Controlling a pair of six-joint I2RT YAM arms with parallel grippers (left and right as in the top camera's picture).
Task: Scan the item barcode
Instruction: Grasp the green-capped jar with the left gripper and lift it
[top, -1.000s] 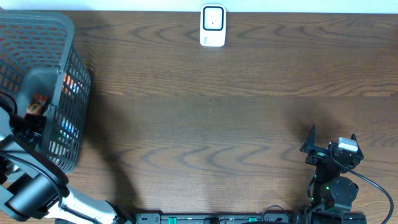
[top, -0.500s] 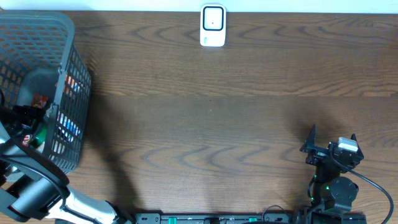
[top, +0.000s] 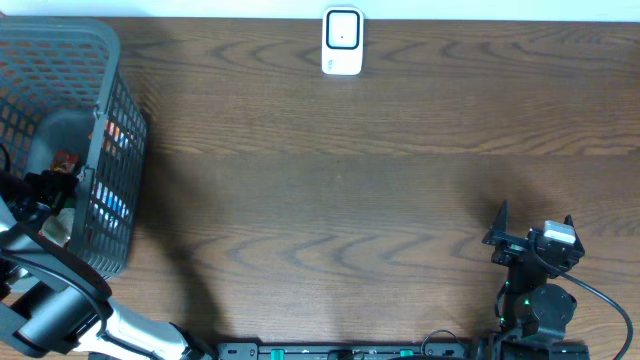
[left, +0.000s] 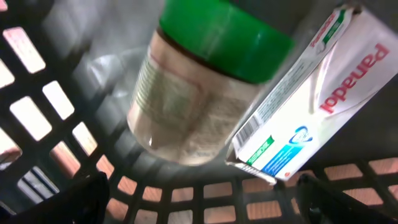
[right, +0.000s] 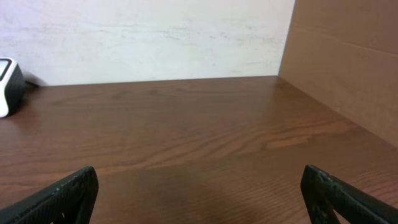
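Left end effector (left: 199, 202), spread wide, faces a green-lidded jar (left: 186, 106) touching a Panadol box (left: 311, 106) in the basket (left: 37, 118); right end effector (right: 199, 196) hangs wide, empty.

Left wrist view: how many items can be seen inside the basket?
2. A green-lidded jar lies centre-left; a Panadol box lies beside it on the right. Others may be hidden beyond the frame.
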